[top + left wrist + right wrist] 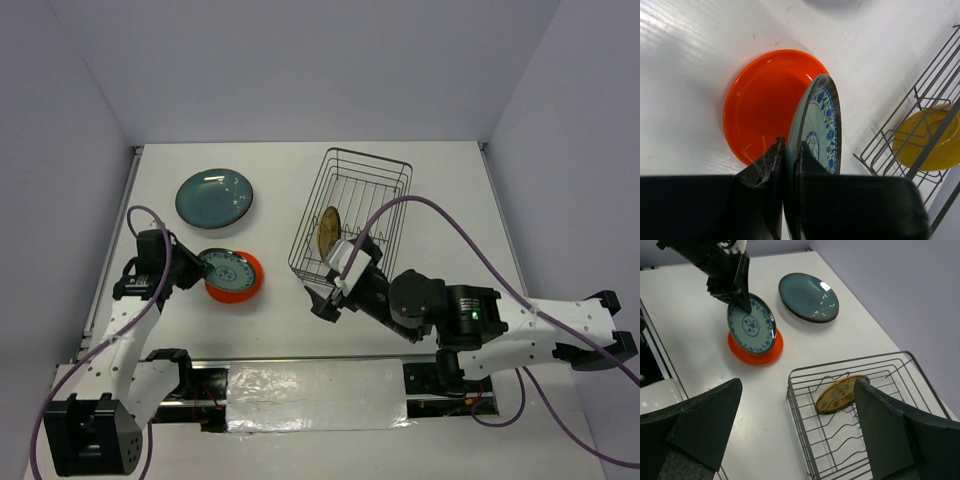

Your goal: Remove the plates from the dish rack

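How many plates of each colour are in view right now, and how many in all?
Teal plate: 1, on the table
Orange plate: 1, on the table
Blue-and-white plate: 1, held in the left gripper over the orange plate
Yellow plate: 1, in the rack
Total: 4

White table [280,170] fills enclosure, surface matte, few faint scuffs. Pale lavender back wall [320,70], left wall [50,180], right wall [570,150], all plain, meet table at its edges. Thin metal strip [122,200] along table's left edge. Crinkled clear plastic sheet [315,395] at near edge. Soft even light, mild glare streaks on tabletop.
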Robot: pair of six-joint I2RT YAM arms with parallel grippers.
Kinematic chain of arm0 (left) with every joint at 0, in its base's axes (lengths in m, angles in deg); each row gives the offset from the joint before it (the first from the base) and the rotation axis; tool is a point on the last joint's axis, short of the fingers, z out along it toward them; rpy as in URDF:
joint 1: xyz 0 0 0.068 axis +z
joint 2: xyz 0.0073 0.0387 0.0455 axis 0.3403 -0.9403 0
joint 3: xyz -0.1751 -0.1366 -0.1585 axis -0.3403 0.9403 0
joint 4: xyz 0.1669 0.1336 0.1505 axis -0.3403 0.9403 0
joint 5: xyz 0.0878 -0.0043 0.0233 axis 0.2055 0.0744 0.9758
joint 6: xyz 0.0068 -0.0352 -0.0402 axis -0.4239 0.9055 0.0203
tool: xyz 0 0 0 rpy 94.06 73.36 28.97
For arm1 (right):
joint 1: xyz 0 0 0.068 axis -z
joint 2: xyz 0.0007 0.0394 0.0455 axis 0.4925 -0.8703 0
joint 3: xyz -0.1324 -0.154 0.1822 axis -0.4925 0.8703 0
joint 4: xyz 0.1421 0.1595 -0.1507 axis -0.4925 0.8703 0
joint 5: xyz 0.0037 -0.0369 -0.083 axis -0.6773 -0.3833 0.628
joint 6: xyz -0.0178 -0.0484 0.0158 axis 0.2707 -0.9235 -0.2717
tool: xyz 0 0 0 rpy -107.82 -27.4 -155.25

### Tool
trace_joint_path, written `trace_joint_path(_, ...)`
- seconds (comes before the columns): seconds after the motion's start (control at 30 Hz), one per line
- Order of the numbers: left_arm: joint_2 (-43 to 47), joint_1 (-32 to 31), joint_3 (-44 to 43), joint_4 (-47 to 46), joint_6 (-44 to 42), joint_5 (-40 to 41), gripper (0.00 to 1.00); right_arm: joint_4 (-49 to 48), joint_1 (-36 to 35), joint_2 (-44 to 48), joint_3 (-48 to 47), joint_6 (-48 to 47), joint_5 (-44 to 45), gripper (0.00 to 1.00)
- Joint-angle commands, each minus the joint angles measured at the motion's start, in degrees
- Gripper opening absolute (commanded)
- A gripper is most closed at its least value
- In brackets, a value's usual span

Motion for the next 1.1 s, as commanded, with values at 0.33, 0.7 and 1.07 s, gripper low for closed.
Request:
trace_joint_path(0.33, -4.53, 0.11, 4.46, -10.56, 1.88, 0.06, 0.80, 3.55, 4.85, -5.46, -2.10, 13.59, 4.22, 1.00)
trace_joint_path(0.7, 3.45, 0.11, -11.32, 9.55, -5.41, 9.37, 0.99, 20.95, 34.48, -26.44, -16.42, 51.86, -6.67, 1.00)
trace_joint_path(1.07, 11.63, -0.15, -20.60, 15.21, -22.56, 20.81, 1.00, 24.65, 38.97, -44.30, -28.22, 60.39, -3.25, 0.84)
